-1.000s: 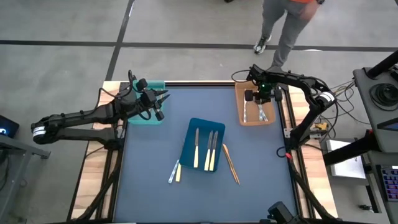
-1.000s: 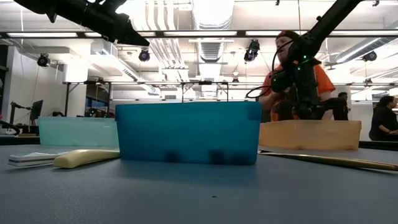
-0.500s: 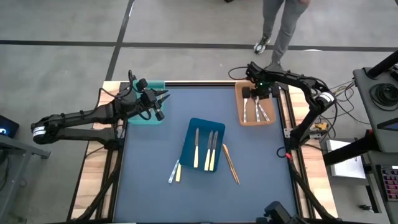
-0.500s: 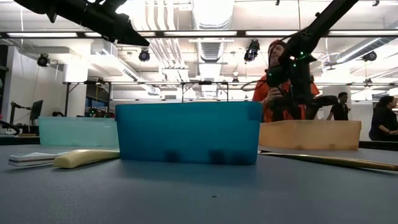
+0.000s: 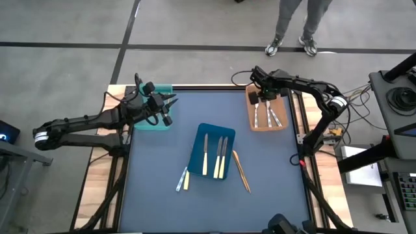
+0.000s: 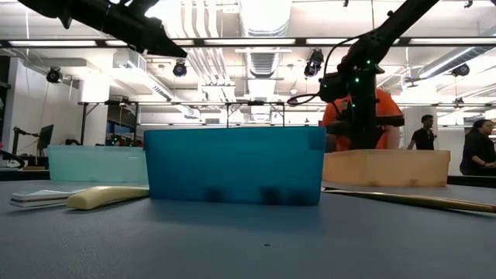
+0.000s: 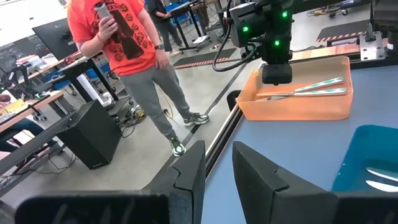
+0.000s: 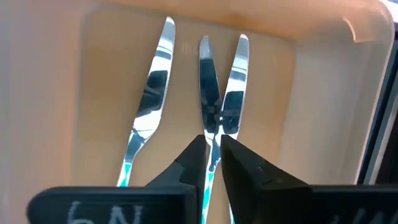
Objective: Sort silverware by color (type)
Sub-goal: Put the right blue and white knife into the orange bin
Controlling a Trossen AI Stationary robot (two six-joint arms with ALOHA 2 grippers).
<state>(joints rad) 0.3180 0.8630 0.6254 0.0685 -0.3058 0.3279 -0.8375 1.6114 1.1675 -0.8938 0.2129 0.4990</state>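
My right gripper [image 5: 260, 98] hovers over the far end of the orange tray [image 5: 250, 121], fingers a narrow gap apart and empty [image 8: 213, 152]. Three silver utensils with pale-blue handles [image 8: 208, 93] lie flat in that tray. The blue tray [image 5: 201, 132] at mid-table holds three cream-handled utensils [image 5: 220, 158]. A pale-blue and a cream utensil [image 5: 183, 179] lie on the mat near the blue tray's near left corner. Gold-tan utensils [image 5: 242, 171] lie to its right. My left gripper [image 5: 170, 104] waits open over the teal tray [image 5: 151, 125] at the far left.
The dark blue mat [image 5: 273, 175] covers the table between its wooden side rails. A person in an orange shirt [image 7: 118, 37] stands beyond the far edge, and other people show far off in the low view [image 6: 480, 147].
My right gripper has moved a little toward the table's far left over the orange tray. A third utensil that it covered now shows in the tray. The person beyond the far edge has shifted.
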